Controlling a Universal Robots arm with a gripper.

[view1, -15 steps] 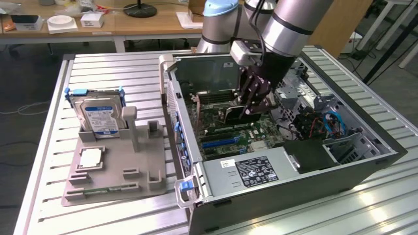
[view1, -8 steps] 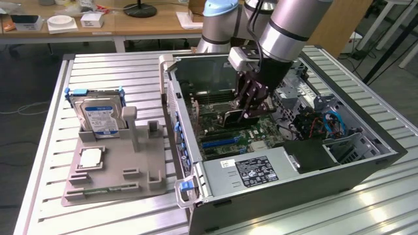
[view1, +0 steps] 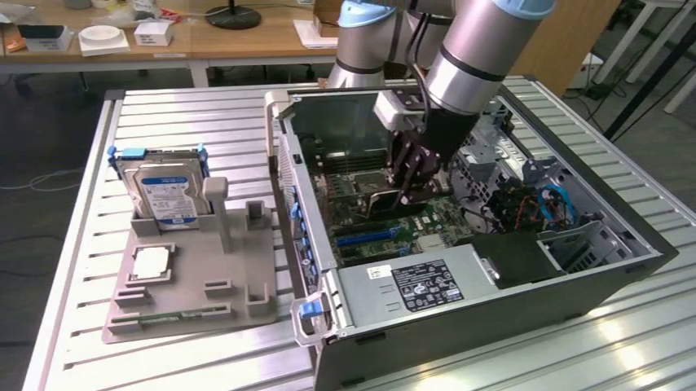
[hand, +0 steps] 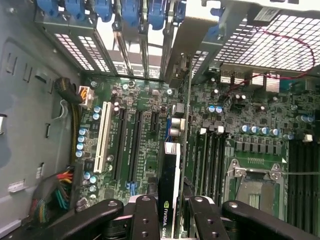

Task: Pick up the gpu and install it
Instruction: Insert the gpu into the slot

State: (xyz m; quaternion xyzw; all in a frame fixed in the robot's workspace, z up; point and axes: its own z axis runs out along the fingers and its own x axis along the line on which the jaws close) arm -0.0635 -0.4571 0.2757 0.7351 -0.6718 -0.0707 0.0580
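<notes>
My gripper point(view1: 419, 183) reaches down inside the open computer case point(view1: 641, 244), just above the green motherboard point(view1: 435, 220). It is shut on the gpu point(view1: 405, 202), a thin dark card held on edge. In the wrist view the gpu point(hand: 170, 180) runs away from my gripper point(hand: 172, 220) towards the rear slot openings, its black face with a green logo between the black fingers point(hand: 145, 220). The card's lower edge stands over the motherboard point(hand: 150, 105), next to the black expansion slots point(hand: 136, 145); whether it touches a slot I cannot tell.
A grey fixture tray point(view1: 185, 277) lies on the slatted table at the exterior view's left, with a blue-labelled hard drive point(view1: 163, 191), a processor chip point(view1: 149, 265) and a green memory stick point(view1: 174, 314). The power supply point(view1: 419, 285), drive cage point(view1: 576, 244) and cables point(hand: 55, 185) crowd the case.
</notes>
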